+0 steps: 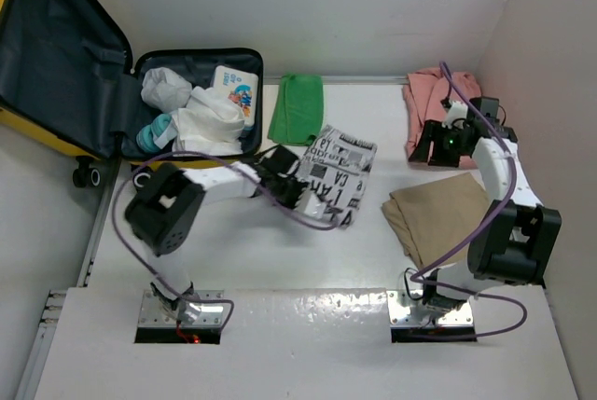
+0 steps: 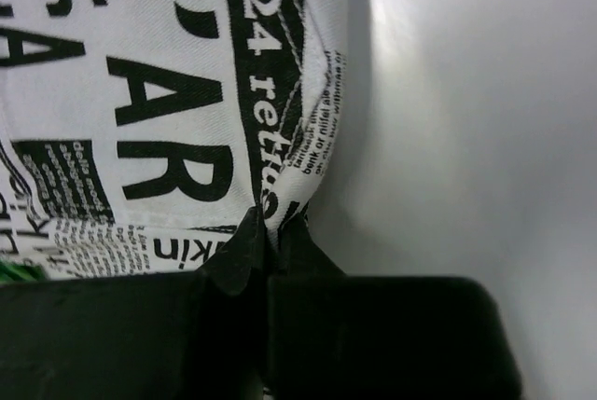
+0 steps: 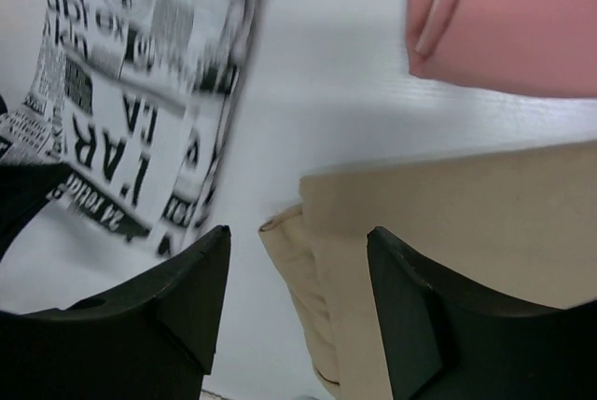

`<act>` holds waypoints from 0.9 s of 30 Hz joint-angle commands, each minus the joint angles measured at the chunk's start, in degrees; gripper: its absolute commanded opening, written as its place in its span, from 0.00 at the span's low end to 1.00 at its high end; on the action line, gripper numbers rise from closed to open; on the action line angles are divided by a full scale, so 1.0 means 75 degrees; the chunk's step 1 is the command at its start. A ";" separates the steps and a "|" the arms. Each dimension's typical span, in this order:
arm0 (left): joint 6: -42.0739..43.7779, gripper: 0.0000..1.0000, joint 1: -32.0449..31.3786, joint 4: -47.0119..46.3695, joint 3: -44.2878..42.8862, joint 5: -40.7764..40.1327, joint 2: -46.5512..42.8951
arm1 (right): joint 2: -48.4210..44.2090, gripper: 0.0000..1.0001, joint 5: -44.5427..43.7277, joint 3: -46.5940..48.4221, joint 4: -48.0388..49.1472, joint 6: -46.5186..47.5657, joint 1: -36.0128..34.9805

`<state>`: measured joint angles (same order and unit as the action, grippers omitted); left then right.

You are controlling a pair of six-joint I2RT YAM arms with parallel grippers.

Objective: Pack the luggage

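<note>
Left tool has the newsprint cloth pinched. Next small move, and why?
Probably open the left tool to let go of the cloth. It is shut on an edge of the newsprint cloth, which seems to rest partly on the table. The open luggage sits just to the cloth's left.

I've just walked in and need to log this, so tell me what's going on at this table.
Two arms are packing an open yellow suitcase at the far left. It holds white clothes and a white-and-blue tin. The left gripper has its jaws shut on an edge of a newspaper-print cloth mid-table. The right gripper hangs with its jaws open and empty over the edge of a folded tan cloth. A pink garment and a green cloth lie unpacked.
</note>
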<state>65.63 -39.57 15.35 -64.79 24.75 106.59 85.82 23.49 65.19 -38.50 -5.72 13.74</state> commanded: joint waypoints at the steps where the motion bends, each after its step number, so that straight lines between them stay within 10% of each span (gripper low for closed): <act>1: 0.2450 0.00 0.0796 0.0742 0.1334 0.0731 -0.1237 | 0.0030 0.60 0.0419 0.0191 0.0491 0.0129 -0.0214; 8: 0.4877 0.02 0.2135 0.0472 0.1503 0.1410 -0.1790 | 0.1013 0.62 0.0770 0.0517 0.0985 -0.0234 -0.1092; 12: 0.4623 0.69 0.2241 0.0356 0.1362 0.1667 -0.2292 | 0.1856 0.69 0.1403 0.0929 0.1078 -0.0035 -0.1678; 16: 0.1026 1.00 0.2101 -0.0230 0.1432 0.1856 -0.3334 | 0.3063 0.76 0.1579 0.1478 0.1523 -0.0490 -0.2054; 22: -0.4438 1.00 0.2030 -0.0079 0.1362 0.1446 -0.5186 | 0.4561 0.86 0.1907 0.2498 0.1771 -0.0539 -0.2160; 27: -0.6790 1.00 0.1960 0.0401 0.1795 0.0837 -0.6206 | 0.5313 0.92 0.2107 0.2980 0.1525 -0.0118 -0.2441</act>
<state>33.17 -24.16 15.75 -53.06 32.99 62.22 124.18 37.06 85.06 -27.33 -9.08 -2.79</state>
